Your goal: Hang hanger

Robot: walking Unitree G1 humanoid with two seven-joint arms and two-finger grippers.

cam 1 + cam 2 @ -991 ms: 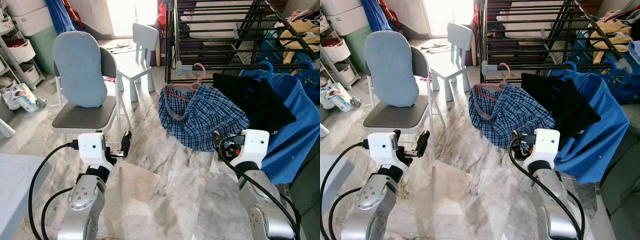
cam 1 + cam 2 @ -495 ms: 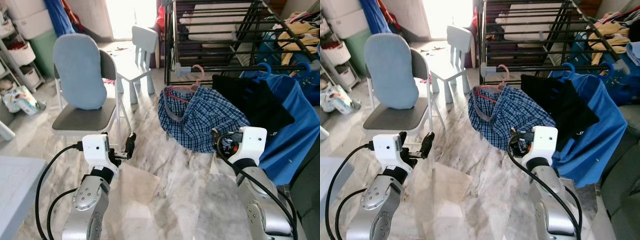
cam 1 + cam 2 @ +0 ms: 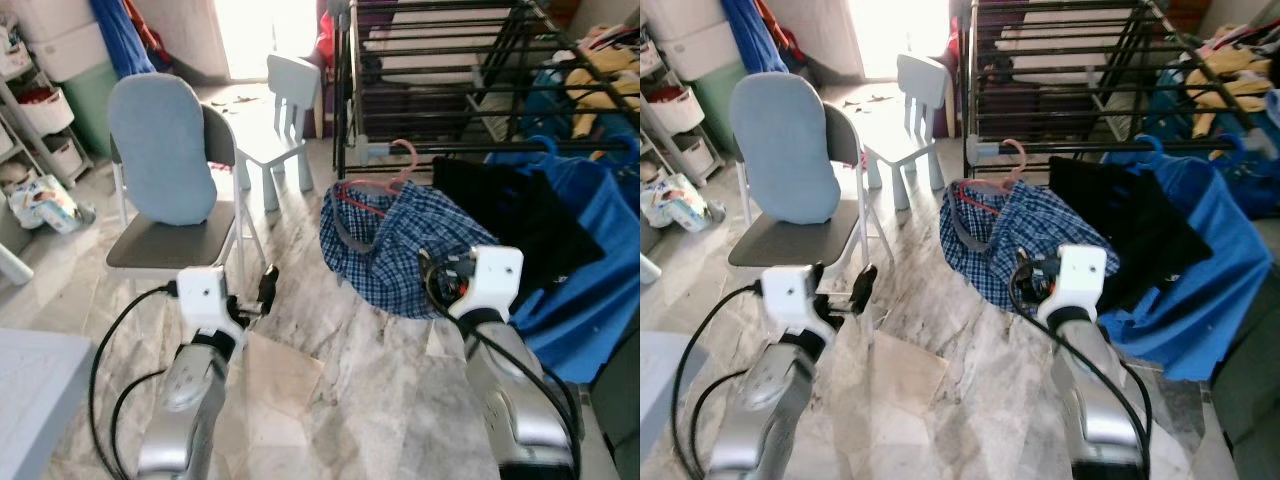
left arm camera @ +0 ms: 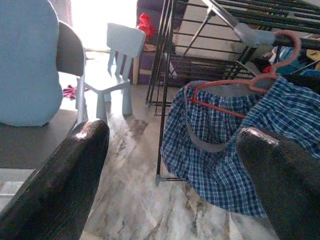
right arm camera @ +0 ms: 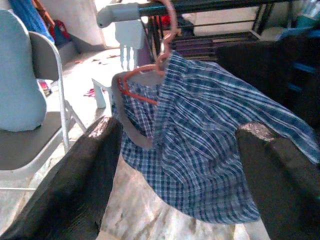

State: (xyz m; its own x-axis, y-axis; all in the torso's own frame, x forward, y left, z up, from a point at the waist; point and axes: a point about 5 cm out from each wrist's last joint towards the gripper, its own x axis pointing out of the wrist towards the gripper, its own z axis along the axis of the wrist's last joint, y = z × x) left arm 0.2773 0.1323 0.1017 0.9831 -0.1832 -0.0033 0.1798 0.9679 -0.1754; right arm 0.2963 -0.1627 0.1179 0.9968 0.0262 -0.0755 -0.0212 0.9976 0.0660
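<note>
Straight ahead of the right gripper (image 5: 175, 145), whose fingers are gaping wide and empty, the pink plastic hanger (image 5: 150, 75) carrying a blue checked shirt (image 5: 210, 150) is hanging by its hook from the black metal drying rack (image 3: 1080, 60). Nearer arm is the right; the left gripper (image 4: 170, 170), equally spread and empty, is facing it from farther off.

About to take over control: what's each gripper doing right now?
Left gripper: open, holding nothing.
Right gripper: open, holding nothing, facing the plaid shirt on its pink hanger.

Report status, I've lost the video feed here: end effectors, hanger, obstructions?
Both end effectors open, empty: left, right facing the plaid shirt. Pink hanger hooked on rack rail, shirt bunched on it. Nothing between.
</note>
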